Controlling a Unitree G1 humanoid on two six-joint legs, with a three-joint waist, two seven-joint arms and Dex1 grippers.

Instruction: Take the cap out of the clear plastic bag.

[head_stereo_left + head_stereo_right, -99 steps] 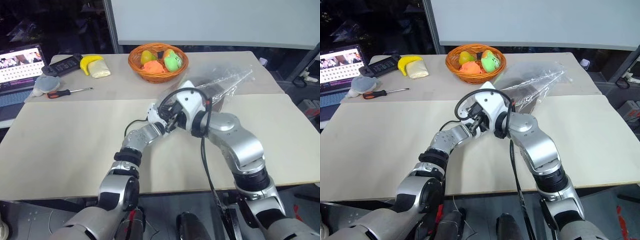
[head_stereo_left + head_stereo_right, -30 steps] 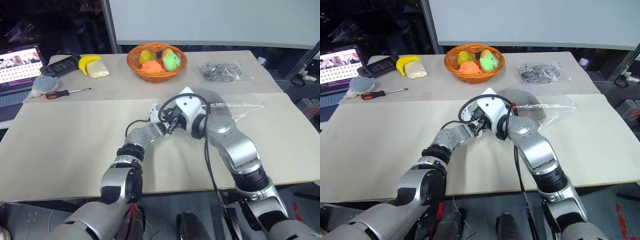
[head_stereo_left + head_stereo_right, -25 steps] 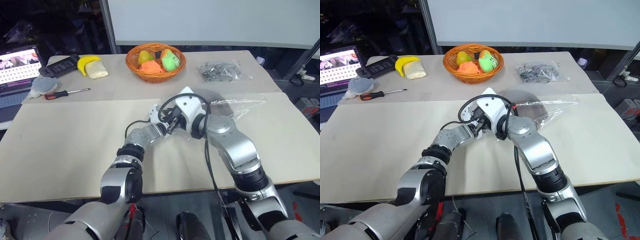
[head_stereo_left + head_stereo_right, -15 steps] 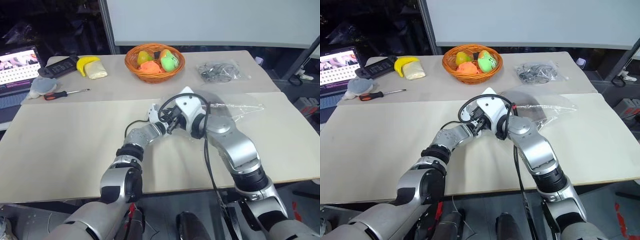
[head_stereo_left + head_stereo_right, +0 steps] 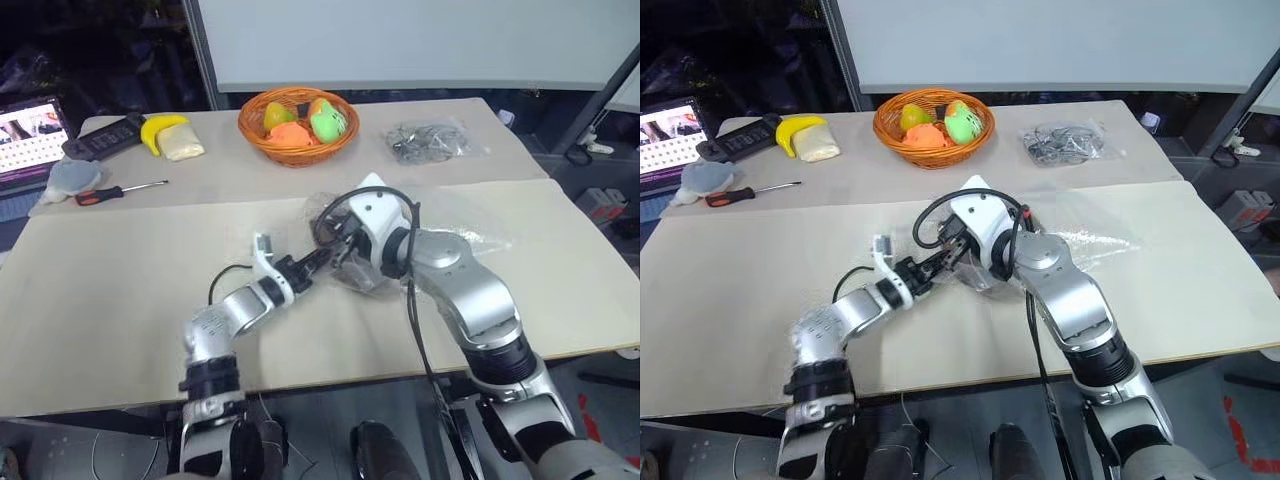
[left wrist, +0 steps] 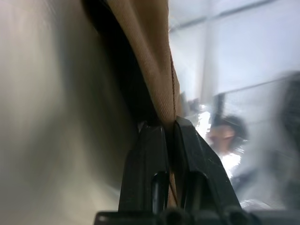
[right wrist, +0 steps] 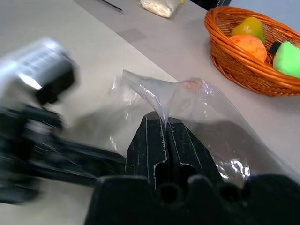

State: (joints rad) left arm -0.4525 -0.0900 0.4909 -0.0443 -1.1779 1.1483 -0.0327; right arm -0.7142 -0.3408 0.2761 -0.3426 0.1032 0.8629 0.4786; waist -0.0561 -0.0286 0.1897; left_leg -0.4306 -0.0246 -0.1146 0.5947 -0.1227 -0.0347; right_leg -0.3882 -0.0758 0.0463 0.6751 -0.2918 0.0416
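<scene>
**Cap pinched, bag pinned: pull straight and slow**

While the right gripper (image 7: pixel 165 125) is clenched on a peak of the clear plastic bag (image 7: pixel 220 122), I've got the left gripper (image 6: pixel 169 129) clamped on the tan fabric edge of the cap (image 6: pixel 152 56). In the left wrist view the hem runs right down between the two black fingers, so that's a proper bite on cloth, not on film.

Where things are: bag lies mid-table in front of the orange wicker basket (image 5: pixel 296 125), mouth turned toward the left arm. The cap looks mostly inside it; I can't tell from the head views how much has cleared the opening.

How I'd run this step:
- Hold the right arm fixed as the anchor, film taut and lifted so the mouth stays open.
- Draw the left gripper away from the bag along the line of the opening, low over the table (image 5: pixel 120 280), not upward. Lifting would probably drag the bag with it.
- Go slow; the cap is soft and wide and may fold and snag on the crinkled plastic.
- If the bag slides with the cap, stop.
</scene>
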